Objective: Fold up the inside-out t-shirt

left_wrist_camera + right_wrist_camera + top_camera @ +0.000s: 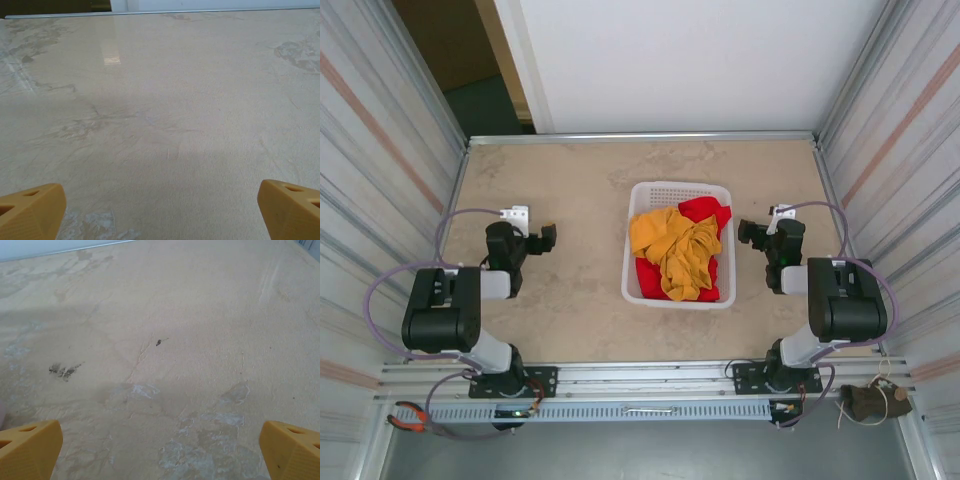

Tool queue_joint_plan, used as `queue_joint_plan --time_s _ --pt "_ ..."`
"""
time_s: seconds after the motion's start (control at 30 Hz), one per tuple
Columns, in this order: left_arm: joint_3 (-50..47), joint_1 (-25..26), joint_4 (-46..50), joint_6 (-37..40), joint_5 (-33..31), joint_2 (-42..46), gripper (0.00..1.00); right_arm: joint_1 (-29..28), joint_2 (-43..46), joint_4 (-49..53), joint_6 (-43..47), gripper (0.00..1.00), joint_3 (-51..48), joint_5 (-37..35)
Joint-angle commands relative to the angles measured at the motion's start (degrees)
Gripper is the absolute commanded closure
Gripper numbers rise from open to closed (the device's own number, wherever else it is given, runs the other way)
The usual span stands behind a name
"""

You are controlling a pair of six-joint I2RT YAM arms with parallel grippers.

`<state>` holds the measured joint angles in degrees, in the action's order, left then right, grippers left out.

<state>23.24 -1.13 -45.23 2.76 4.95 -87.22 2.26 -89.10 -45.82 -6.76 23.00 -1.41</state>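
Observation:
The mustard-yellow t-shirt (672, 250) lies crumpled in a white basket (629, 262) at the middle of the table, on top of a red garment (708, 214). My left gripper (546, 239) rests low over the table to the left of the basket, open and empty. To the basket's right my right gripper (748, 232) is open and empty too. In the left wrist view the left gripper (162, 210) shows two yellow fingertips (31, 210) spread wide over bare table. In the right wrist view the right gripper (162, 450) has its yellow fingertips (29, 447) just as wide apart.
Corrugated metal walls (380, 150) close in the table on the left and right, and a white panel (690, 60) stands at the back. An aluminium rail (640, 385) runs along the near edge, with pliers (410, 418) at its left end. The beige tabletop (570, 180) surrounds the basket.

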Motion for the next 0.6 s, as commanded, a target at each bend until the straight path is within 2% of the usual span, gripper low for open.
queue_joint_plan --time_s 0.0,0.57 --pt "-0.22 0.2 -0.91 -0.11 0.68 0.74 0.01 0.07 0.75 -0.05 1.66 0.01 0.43 0.52" --pt "1.1 0.28 0.96 0.12 0.8 0.11 0.01 0.32 0.57 0.46 1.41 0.01 0.79 0.95"
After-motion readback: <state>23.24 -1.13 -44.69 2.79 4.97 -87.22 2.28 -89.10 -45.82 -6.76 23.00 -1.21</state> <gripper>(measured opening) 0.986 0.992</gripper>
